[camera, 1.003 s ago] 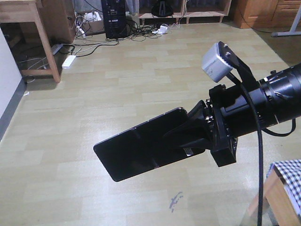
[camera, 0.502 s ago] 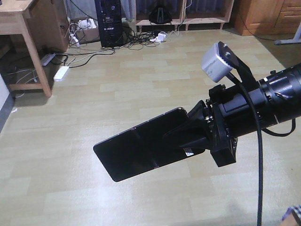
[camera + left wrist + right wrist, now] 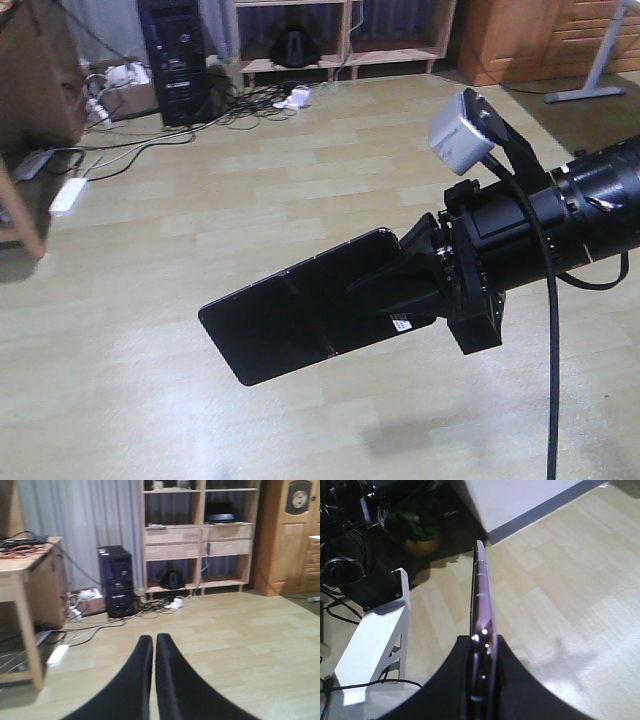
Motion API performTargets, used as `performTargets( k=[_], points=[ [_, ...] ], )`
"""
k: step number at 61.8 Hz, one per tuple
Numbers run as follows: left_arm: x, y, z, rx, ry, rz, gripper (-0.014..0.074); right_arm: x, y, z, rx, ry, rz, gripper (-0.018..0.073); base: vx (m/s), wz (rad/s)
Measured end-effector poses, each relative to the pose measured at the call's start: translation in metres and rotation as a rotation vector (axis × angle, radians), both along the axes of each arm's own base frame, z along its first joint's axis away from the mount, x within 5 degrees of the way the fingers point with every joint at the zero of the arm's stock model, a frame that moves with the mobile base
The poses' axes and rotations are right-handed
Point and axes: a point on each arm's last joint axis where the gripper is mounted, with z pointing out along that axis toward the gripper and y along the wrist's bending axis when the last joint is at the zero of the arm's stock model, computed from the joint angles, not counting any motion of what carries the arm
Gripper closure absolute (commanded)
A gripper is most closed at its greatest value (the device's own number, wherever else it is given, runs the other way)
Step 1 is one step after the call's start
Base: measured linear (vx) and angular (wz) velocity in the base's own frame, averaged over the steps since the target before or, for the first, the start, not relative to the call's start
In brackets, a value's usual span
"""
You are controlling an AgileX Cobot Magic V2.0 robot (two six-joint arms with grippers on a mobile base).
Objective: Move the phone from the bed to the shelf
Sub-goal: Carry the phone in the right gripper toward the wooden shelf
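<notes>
Phone [image 3: 290, 318] held in the air, clamped in the right gripper [image 3: 388, 292].
The phone sticks out flat and slightly tilted from the jaws, above the pale wood floor [image 3: 200, 200]. In the right wrist view it is edge-on, with the jaws pressed on both faces. The shelf [image 3: 200, 535] is well apart, at the far wall, near a black computer tower [image 3: 116, 580]. The left gripper [image 3: 152, 642] has its jaws together with nothing between them, and the shelf is ahead of it.

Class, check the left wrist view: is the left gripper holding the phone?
No, the left gripper is shut on nothing; the phone sits clamped in the right gripper.
</notes>
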Motion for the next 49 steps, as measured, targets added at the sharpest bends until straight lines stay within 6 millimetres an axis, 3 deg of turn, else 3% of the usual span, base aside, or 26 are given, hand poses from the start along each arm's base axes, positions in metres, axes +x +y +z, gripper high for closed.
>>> performTargets(
  k=[49],
  points=[
    [0.0000, 0.0000, 0.0000, 0.000, 0.000, 0.000, 0.0595, 0.0000, 0.0000, -0.0001, -0.001, 0.000, 0.000, 0.0561, 0.38, -0.28]
  ],
)
